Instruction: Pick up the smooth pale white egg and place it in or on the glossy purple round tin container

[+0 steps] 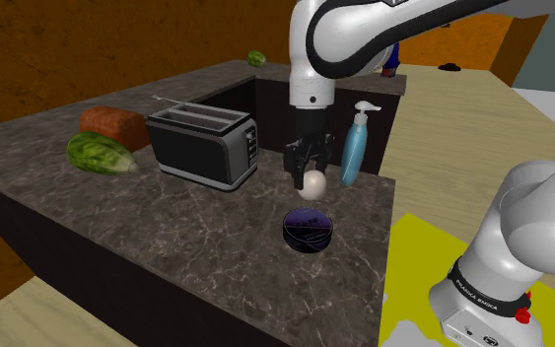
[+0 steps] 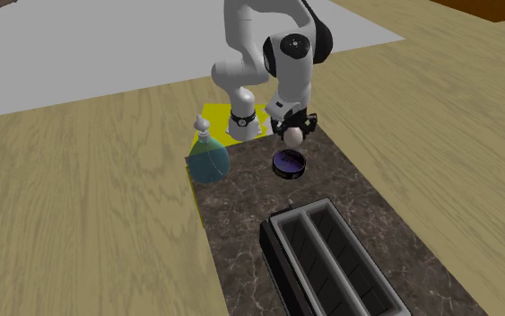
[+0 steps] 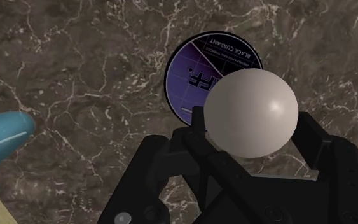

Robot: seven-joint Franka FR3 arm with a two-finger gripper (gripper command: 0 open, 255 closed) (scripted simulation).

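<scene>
My black gripper (image 1: 312, 182) is shut on a smooth pale white egg (image 1: 312, 184), holding it in the air above the dark marble counter (image 1: 167, 237). The purple round tin (image 1: 309, 231) lies flat on the counter just below the egg, a little toward the counter's front edge. In the wrist view the egg (image 3: 251, 112) sits clasped between the two fingers and covers part of the tin's purple lid (image 3: 196, 76). In the second exterior view the gripper (image 2: 291, 135) hangs with the egg (image 2: 291, 136) just beyond the tin (image 2: 289, 162).
A blue soap dispenser (image 1: 355, 146) stands close beside the gripper. A dark toaster (image 1: 204, 145) sits toward the shoulder view's left, with a lettuce (image 1: 100, 153) and a reddish loaf (image 1: 113, 122) further left. The counter edge (image 1: 388, 237) drops off near the tin.
</scene>
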